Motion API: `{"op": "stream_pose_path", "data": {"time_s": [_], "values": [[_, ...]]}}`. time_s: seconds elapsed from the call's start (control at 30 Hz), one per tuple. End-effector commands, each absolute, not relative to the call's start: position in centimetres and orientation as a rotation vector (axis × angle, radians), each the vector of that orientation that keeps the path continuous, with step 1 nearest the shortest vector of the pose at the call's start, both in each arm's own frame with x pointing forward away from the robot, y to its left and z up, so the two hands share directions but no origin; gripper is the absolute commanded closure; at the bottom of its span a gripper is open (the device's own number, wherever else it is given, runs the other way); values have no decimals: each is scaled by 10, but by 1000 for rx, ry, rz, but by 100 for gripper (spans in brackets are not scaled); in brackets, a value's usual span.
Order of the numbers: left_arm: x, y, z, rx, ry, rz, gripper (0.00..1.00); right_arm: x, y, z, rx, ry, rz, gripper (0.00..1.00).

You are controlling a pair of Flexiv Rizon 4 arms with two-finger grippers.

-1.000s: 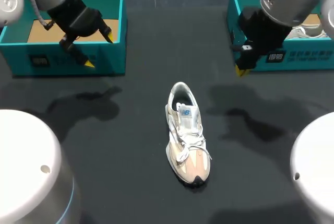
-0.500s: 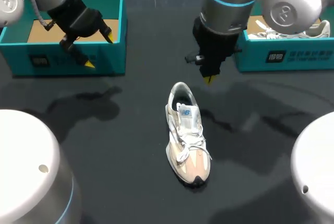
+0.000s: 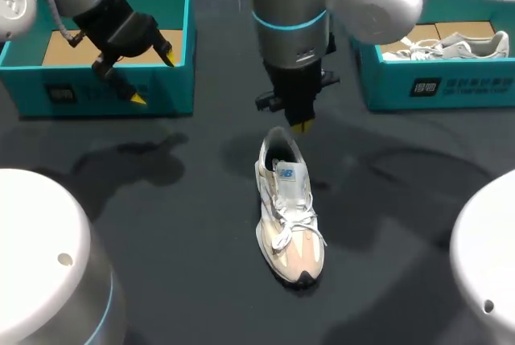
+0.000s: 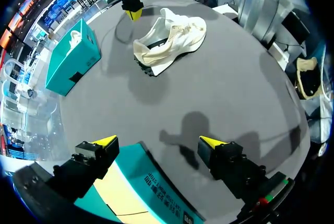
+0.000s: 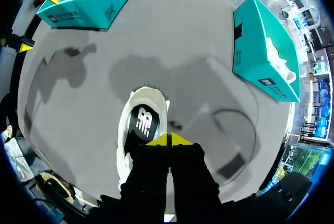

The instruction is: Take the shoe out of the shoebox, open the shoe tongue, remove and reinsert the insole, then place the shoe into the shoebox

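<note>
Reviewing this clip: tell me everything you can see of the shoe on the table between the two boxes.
The shoe is a low sneaker with a white upper, pale pink-beige toe panels, loosely spread white laces, a blue-marked tongue label and a dark sole edge at the toe. A dark insole with a white logo shows inside. It stands upright on the black table, heel away from the robot. Nothing seems to touch it; the right gripper, shut, hangs just above the heel.

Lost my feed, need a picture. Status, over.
Left gripper open, over left shoebox front wall. Right gripper shut, empty, above heel of shoe. Shoe upright on table, nothing blocking it.
</note>
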State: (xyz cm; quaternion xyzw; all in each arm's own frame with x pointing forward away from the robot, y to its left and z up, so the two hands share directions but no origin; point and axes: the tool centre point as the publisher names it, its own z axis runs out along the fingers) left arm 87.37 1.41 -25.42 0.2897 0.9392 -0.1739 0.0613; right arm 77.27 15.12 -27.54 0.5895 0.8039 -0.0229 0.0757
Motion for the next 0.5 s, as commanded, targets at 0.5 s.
{"op": "stream_pose_path", "data": {"time_s": [0.5], "values": [[873,15,-254,877,2841,-523,0,766,172,-315,1774,2297,-184,100]]}}
